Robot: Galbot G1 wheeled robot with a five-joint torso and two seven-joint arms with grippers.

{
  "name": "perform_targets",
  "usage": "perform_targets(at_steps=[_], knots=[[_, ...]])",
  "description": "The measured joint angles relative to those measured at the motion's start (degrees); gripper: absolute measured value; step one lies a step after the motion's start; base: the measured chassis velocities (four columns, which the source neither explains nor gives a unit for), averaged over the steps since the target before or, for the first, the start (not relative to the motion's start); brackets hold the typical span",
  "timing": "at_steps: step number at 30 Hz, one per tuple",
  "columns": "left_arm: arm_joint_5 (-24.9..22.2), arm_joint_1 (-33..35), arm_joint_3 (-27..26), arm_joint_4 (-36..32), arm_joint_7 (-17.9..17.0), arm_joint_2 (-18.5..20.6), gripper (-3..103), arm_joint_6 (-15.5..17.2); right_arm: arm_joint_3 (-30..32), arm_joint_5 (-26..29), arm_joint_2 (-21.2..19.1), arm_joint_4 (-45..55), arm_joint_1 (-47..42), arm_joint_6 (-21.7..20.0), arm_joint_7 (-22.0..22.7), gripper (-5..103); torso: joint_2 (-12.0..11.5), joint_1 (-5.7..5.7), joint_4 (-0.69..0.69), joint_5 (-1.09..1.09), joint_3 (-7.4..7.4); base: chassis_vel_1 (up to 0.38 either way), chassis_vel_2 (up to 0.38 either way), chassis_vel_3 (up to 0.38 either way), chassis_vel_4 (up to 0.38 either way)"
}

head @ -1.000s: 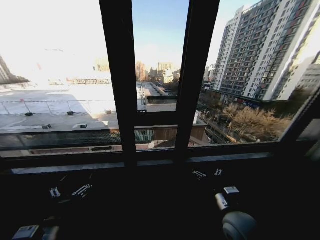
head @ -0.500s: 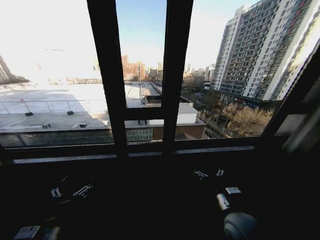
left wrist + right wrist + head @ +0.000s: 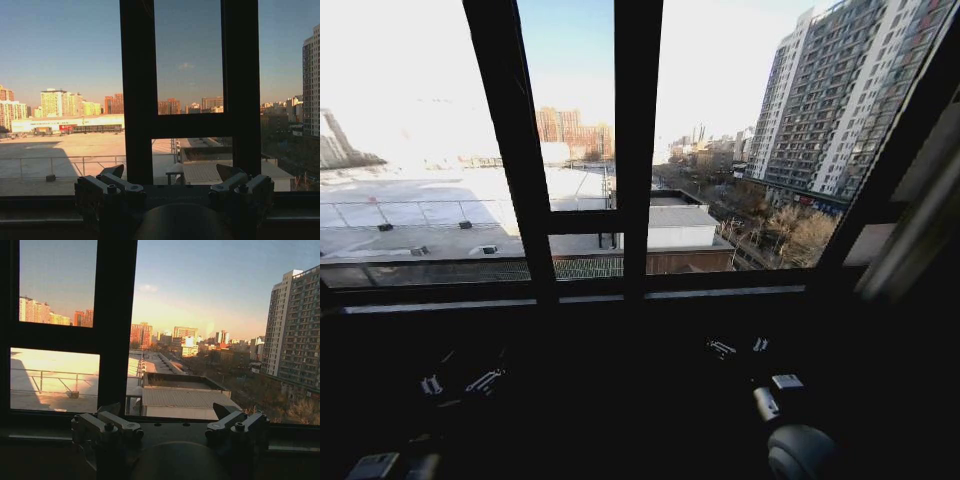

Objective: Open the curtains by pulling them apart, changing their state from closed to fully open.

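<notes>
End effectors low, left, right, spread

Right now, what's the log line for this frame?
window uncovered | left pincer open, empty, low before sill | right pincer open, empty, low before sill

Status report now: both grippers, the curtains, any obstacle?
Left gripper open, empty, low before the window frame. Right gripper open, empty, same height. Pale fabric bunched at right edge, likely curtain. Glass uncovered, nothing in the way.
</notes>
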Motion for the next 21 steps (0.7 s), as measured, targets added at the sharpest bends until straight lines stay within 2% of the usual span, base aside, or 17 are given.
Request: perform_targets(at_steps=[12,18,21], knots=[[0.3,0.0,0.3,0.0,0.0,-0.4,100,0.0,0.1,-0.4,0.1,-0.3,0.0,0.1,-0.2,100,0.0,-0.01,0.0,-0.04,-0.01,0.089,-0.318,-0.098,0.304],[0.5,-0.1,0.3,0.0,-0.1,-0.8,100,-0.1,0.1,-0.5,0.2,-0.4,0.1,0.2,-0.2,100,0.0,-0.04,0.0,-0.01,-0.01,0.029,-0.087,-0.035,0.084],[0.5,-0.2,0.3,0.0,-0.1,-0.8,100,-0.1,0.1,-0.6,0.2,-0.3,0.1,0.2,-0.2,100,0.0,0.05,0.0,-0.06,0.02,0.0,0.0,0.0,0.0]])
